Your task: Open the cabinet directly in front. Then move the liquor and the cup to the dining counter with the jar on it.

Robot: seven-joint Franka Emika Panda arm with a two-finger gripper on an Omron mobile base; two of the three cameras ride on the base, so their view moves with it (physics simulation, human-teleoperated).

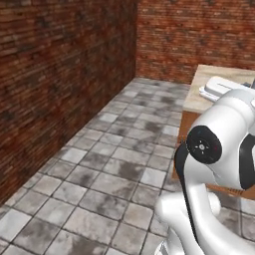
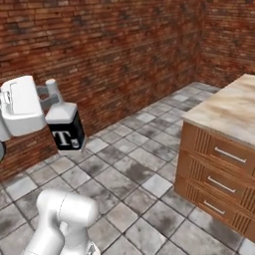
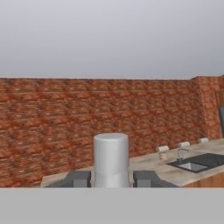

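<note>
**Liquor in hand, mid-carry**

Pale cap of the liquor [image 3: 111,159] sits between the fingers [image 3: 78,178] – hand [image 2: 50,99] part-closed on the neck, bottle hanging upright over the tiled floor [image 2: 134,169], left of the marble worktop [image 2: 231,109]. Risk, I'd judge: thin-neck grip slips w/ a swing – bottle drops. Bottle contents can't be told.

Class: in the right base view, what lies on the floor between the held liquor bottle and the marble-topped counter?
Nothing: bare grey floor tiles separate the liquor from the dining counter in the right base view.
</note>
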